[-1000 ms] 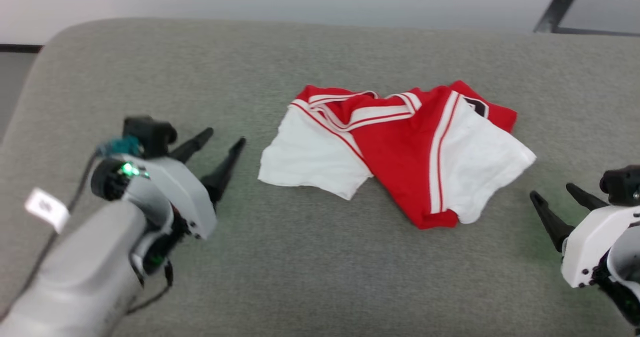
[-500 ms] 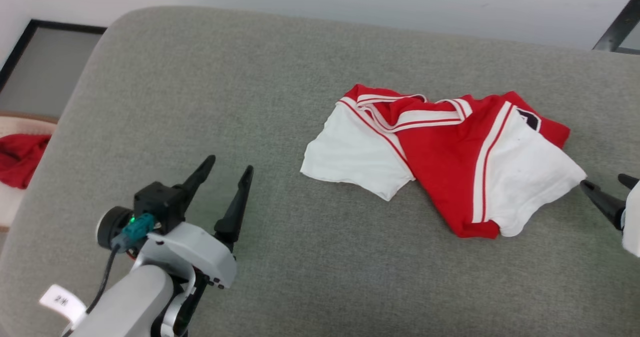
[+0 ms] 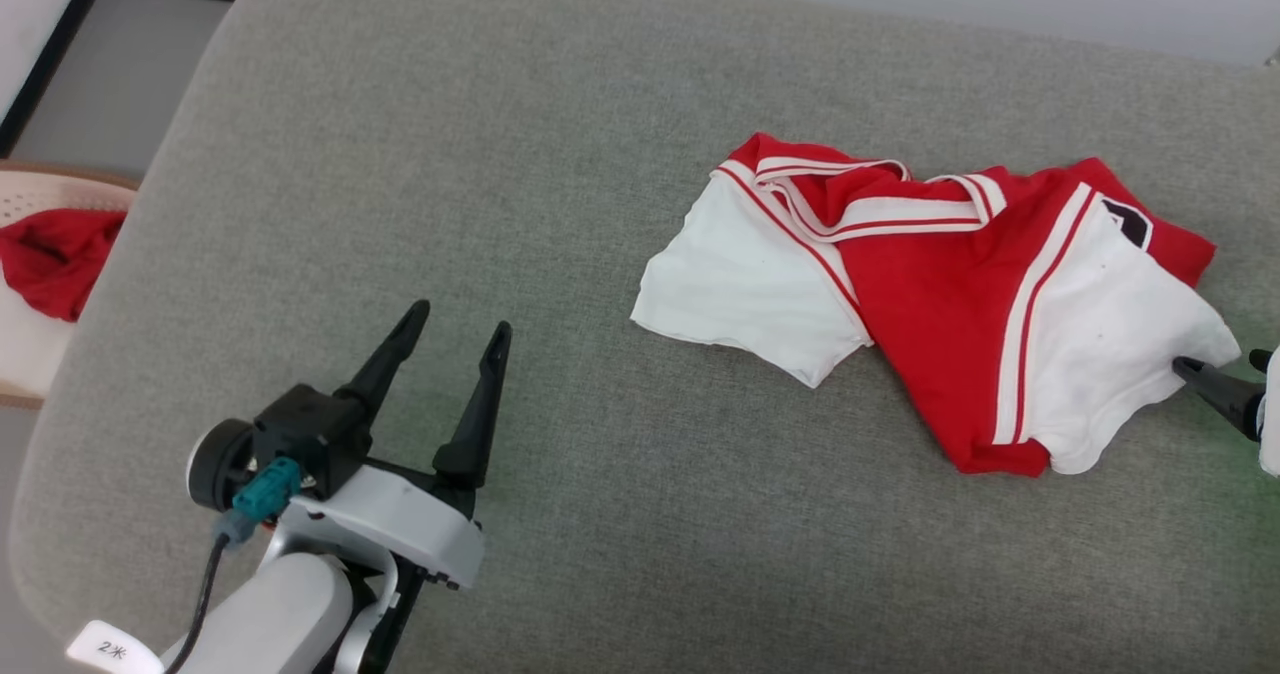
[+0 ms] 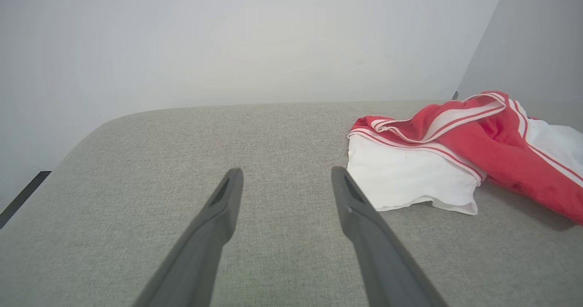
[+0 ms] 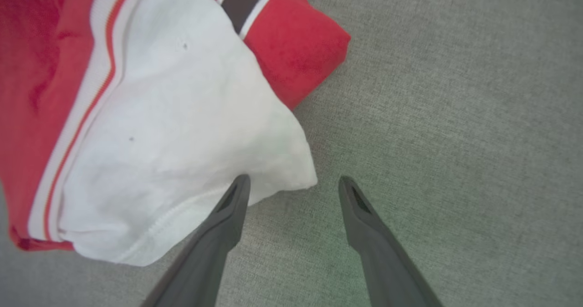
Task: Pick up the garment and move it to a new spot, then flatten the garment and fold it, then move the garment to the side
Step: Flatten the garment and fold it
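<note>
Garment [image 3: 940, 294], a red jersey-style shirt, lies loosely bunched on a grey upholstered cushion [image 3: 560, 204], its two white sleeves splayed outward and its white double-stripe trim twisted across the red body. A small black mark [image 3: 1128, 222] edged in white shows at the garment's far corner on the robot's right.

The right gripper [image 3: 1220, 360] sits at the garment's right-hand sleeve [image 3: 1110, 344], its two dark fingers spread apart and pinching nothing. In the right wrist view the sleeve's hemmed corner lies between the fingertips. One fingertip [image 5: 234, 202] overlaps the white hem, though whether it touches the cloth cannot be told.

The left gripper [image 3: 459, 318] stands well apart from the garment, off its left-hand sleeve [image 3: 745, 289], fingers likewise spread and empty over bare cushion. A teal connector [image 3: 262, 482] and a white label [image 3: 110, 649] show on that arm's wrist.

Far to the left of the garment, beyond the cushion's rounded edge, a plain red cloth [image 3: 50, 259] rests in a pale container [image 3: 40, 354]. Behind the garment rises a pale wall [image 4: 227, 38], seen in the left wrist view. In that view the left-hand sleeve lies flat and the striped collar band humps up above it.
</note>
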